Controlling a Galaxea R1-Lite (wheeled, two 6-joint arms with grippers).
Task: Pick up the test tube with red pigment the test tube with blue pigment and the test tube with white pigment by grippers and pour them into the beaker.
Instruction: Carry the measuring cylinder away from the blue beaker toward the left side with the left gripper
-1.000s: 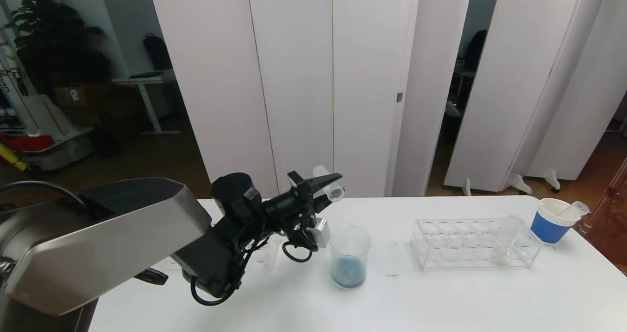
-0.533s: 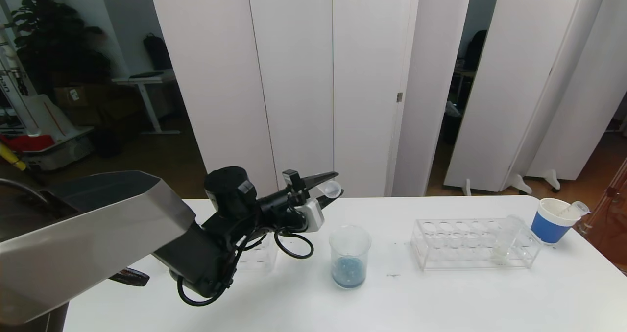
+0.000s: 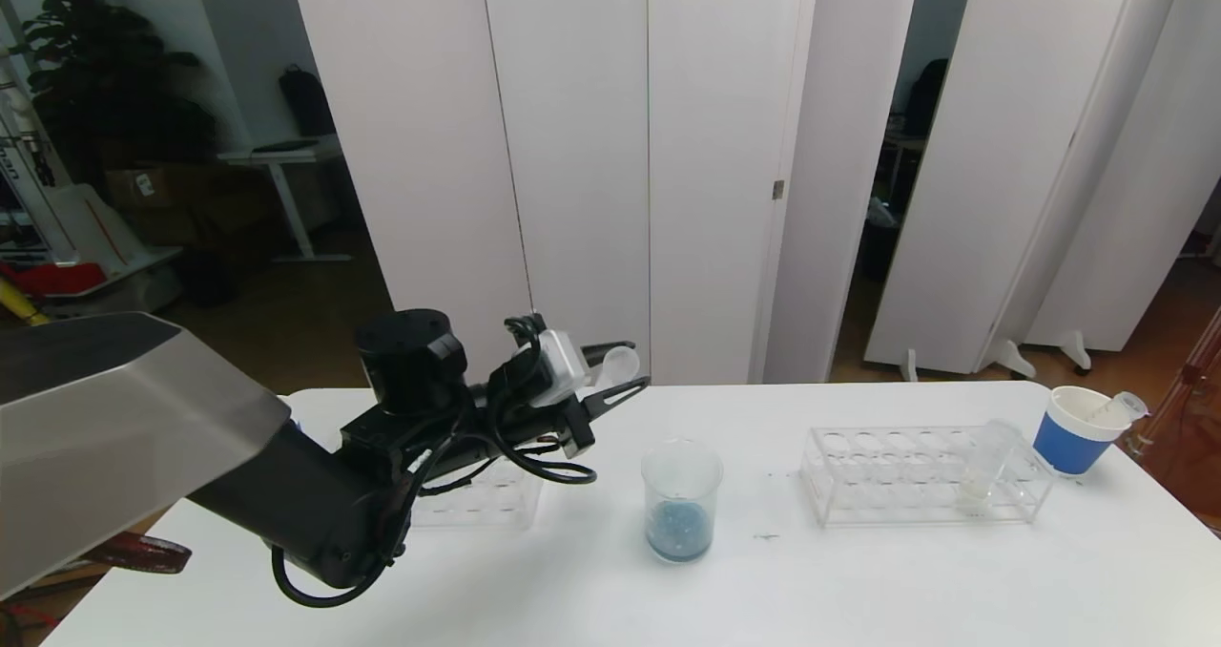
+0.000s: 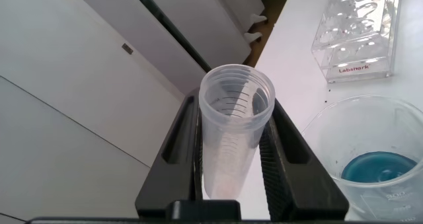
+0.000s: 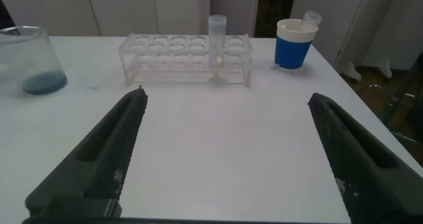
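Left gripper (image 3: 610, 380), mid-frame just upper left of the beaker (image 3: 681, 499), has its fingers (image 4: 185, 135) clamped on an emptied clear test tube (image 4: 231, 128), while blue pigment sits in the beaker's bottom. Right gripper (image 5: 228, 151) hangs low over the counter (image 3: 858, 580), fingers wide apart and holding nothing. The test tube with white pigment (image 3: 983, 466) stands in the clear rack (image 3: 916, 475) at right, near a blue-banded cup (image 3: 1073, 432).

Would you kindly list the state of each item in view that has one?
Left hand: shut on an emptied test tube.
Right hand: open, holding nothing.
Beaker: upright, blue pigment at the bottom.
White-pigment tube: upright in the rack.
Blue cup: upright, holding a tube.
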